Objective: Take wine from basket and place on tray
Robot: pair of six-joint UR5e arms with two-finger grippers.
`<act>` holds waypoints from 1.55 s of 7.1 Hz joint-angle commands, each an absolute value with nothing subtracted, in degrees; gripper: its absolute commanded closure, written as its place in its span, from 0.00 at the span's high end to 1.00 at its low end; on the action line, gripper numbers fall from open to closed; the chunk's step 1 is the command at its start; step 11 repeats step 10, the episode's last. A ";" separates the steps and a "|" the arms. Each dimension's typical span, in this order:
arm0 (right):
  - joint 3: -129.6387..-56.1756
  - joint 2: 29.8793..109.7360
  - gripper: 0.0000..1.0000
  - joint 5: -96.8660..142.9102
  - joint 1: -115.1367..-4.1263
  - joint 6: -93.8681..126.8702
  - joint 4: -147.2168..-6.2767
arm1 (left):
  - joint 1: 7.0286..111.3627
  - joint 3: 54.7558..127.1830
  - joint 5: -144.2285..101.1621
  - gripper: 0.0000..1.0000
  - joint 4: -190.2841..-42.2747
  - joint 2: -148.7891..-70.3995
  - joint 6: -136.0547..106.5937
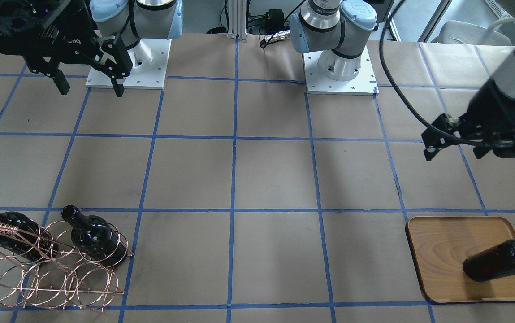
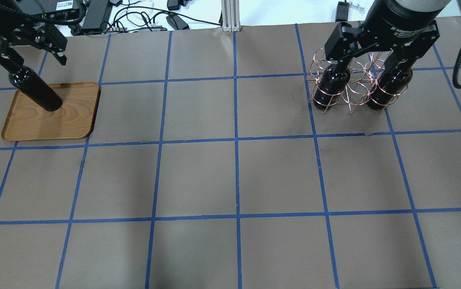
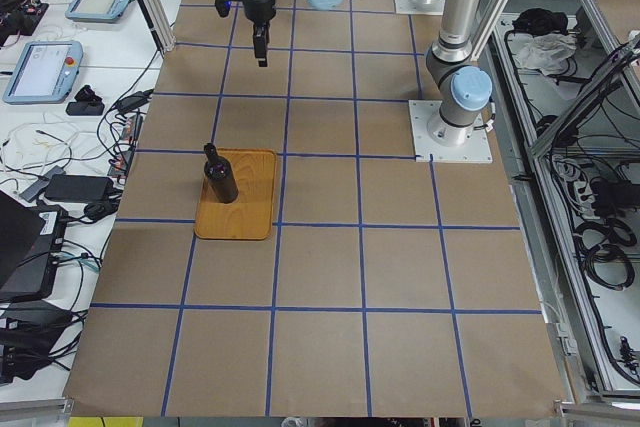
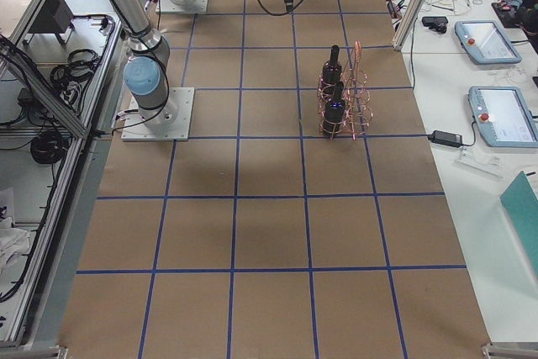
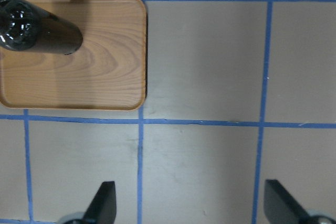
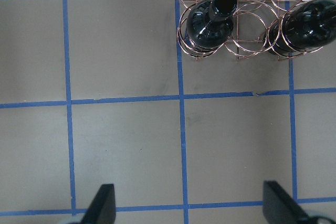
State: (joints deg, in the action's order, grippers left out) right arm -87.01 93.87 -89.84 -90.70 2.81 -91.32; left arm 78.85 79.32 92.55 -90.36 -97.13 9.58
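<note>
A glossy, near-black glass wine bottle (image 3: pixel 220 179) stands upright near the middle of the wooden tray (image 5: pixel 105 72), its long axis vertical and its slim neck and mouth pointing up. The tray is flat and round-cornered, warm brown with clear grain. The left fingers (image 5: pixel 105 203) hang spread wide over the paper-covered counter (image 1: pixel 275 179), gripping nothing. The right fingers (image 6: pixel 104 203) are also spread and empty, near the copper wire basket (image 1: pixel 37 278) of round hoops, where two more bottles (image 6: pixel 210 24) stand neck-up.
</note>
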 commanded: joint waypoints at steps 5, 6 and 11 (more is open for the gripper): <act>-87.01 93.87 1.00 -89.91 -90.70 2.81 -91.32 | 89.38 88.50 91.93 1.00 -90.35 -87.02 1.32; -87.01 93.87 1.00 -89.83 -90.70 2.81 -91.32 | 89.30 88.51 91.93 1.00 -90.35 -86.84 1.32; -86.92 93.87 1.00 -89.91 -90.70 2.81 -91.32 | 89.21 88.68 92.02 1.00 -90.53 -86.40 1.58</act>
